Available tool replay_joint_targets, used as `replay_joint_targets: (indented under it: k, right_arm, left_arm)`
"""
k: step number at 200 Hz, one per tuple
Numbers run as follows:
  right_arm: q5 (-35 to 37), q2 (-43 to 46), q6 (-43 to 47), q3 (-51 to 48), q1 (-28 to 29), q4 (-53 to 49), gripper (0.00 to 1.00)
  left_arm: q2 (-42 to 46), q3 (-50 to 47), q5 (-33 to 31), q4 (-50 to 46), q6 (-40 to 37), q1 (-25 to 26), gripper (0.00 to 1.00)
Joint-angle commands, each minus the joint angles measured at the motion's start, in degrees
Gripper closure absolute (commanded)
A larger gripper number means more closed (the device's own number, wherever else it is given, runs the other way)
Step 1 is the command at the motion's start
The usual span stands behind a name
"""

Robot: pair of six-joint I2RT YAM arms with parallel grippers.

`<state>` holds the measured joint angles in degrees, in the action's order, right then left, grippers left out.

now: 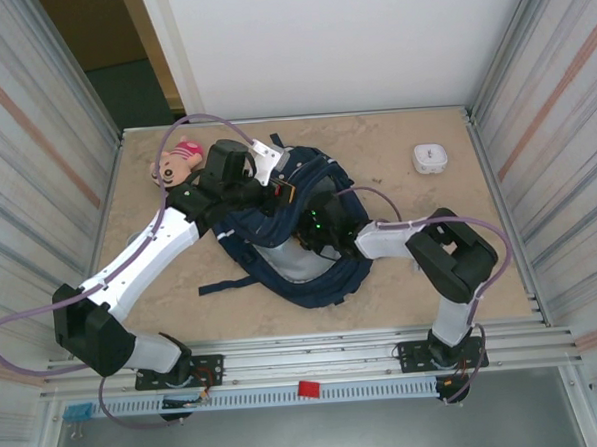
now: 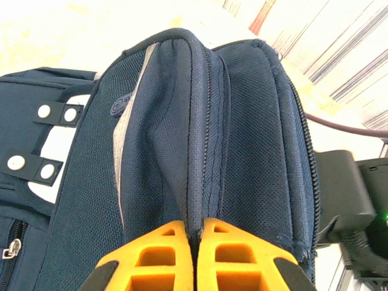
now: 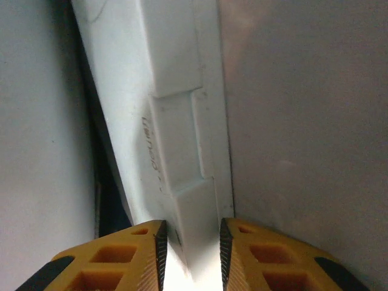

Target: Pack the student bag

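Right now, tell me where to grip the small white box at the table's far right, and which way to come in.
Grip the small white box across two opposite side walls, coming straight down from above. It lies flat and apart from the student bag on the table, low and roughly square, so a sideways approach would probably just push it along.

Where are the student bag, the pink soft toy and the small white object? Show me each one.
student bag (image 1: 322, 282): top view, navy fabric at its near edge.
pink soft toy (image 1: 173, 165): top view, its head.
small white object (image 1: 430, 157): top view, its upper face.
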<state>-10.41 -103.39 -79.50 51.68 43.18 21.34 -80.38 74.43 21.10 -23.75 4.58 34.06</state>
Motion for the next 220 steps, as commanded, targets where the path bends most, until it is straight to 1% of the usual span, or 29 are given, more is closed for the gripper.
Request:
replay_joint_targets:
  k: [1, 34, 56, 67, 85, 105, 129, 150, 174, 179, 183, 198, 211, 220]
  right_arm:
    - [0.22, -3.7, -0.57, 4.34, 0.77, 4.19, 0.73]
    - [1.44, -8.61, 0.13, 9.76, 0.89, 6.06, 0.74]
    - [0.8, -11.22, 0.32, 12.34, 0.64, 7.24, 0.75]
    - [0.42, -11.15, 0.31, 12.34, 0.63, 7.65, 0.74]
    - [1.04, -8.53, 0.92, 9.9, 0.7, 6.62, 0.67]
    - [2.07, -2.6, 2.36, 4.96, 0.38, 3.63, 0.58]
    - [2.09, 6.9, 5.57, -0.46, -0.77, -3.17, 0.5]
    - [1.89, 14.81, 9.43, -1.58, -1.62, -15.55, 0.45]
    - [1.62, 22.42, 11.83, -2.33, -2.87, -27.97, 0.44]
    - [1.13, 23.6, 11.83, -2.33, -3.56, -30.15, 0.44]
    - [0.69, 24.64, 14.02, -2.51, -4.17, -31.95, 0.43]
    - [-0.97, 28.23, 16.2, -2.76, -6.88, -38.45, 0.42]
    - [-2.12, 31.27, 18.9, -2.81, -10.33, -43.95, 0.4]
    - [-3.94, 32.86, 21.08, -2.82, -13.67, -47.75, 0.39]
  left_arm:
    - [2.38, 2.71, 3.33, 7.39, 0.34, -0.4, 1.0]
    - [2.2, 2.61, 3.33, 7.49, 0.44, -0.41, 1.0]
    - [2.24, 2.23, 1.69, 7.35, 0.46, -0.51, 1.0]
    - [2.28, 2.04, 0.59, 6.84, 0.35, -0.71, 1.0]
    - [2.72, 1.19, -1.42, 6.58, 0.05, -1.83, 1.0]
    - [3.77, -0.18, -4.3, 6.29, 0.16, -3.56, 1.0]
    - [5.42, -1.71, -7.79, 5.35, -0.4, -5.3, 1.0]
    - [6.63, -3.41, -8.93, 4.65, -1.26, -6.42, 1.0]
    - [7.76, -5.96, -8.46, 4.88, -1.37, -6.67, 1.0]
    - [7.91, -6.53, -7.79, 5.07, -1.52, -6.65, 1.0]
    - [8.08, -7.05, -7.26, 5.26, -1.53, -6.65, 1.0]
    - [8.31, -9.14, -4.58, 5.98, -1.88, -6.64, 1.0]
    - [8.23, -11.17, -2.73, 6.5, -3.5, -6.05, 1.0]
    - [7.89, -12.45, -3.05, 6.07, -5.32, -5.07, 1.0]
